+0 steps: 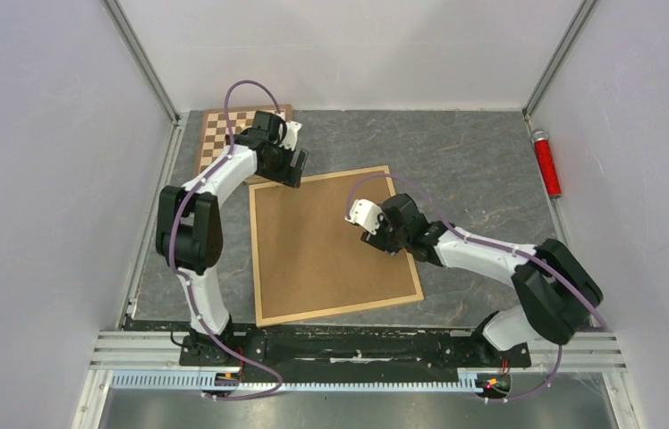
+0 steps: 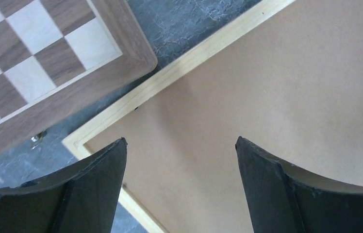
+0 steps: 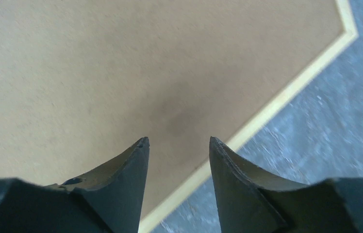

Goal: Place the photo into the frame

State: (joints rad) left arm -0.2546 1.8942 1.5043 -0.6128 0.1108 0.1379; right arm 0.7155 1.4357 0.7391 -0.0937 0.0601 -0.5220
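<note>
1 smooth brown board (image 1: 331, 241) fills the thin rectangular pale-wood frame (image 2: 194, 59).

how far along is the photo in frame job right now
Done, by the look: the backing board lies inside the frame, flat on the table. The photo shows in no view, so whether it sits under the board cannot be told. In hand: nothing; the left gripper and right gripper both hang open over the board. Left: confirming the photo is in, perhaps fixing the board.
</note>
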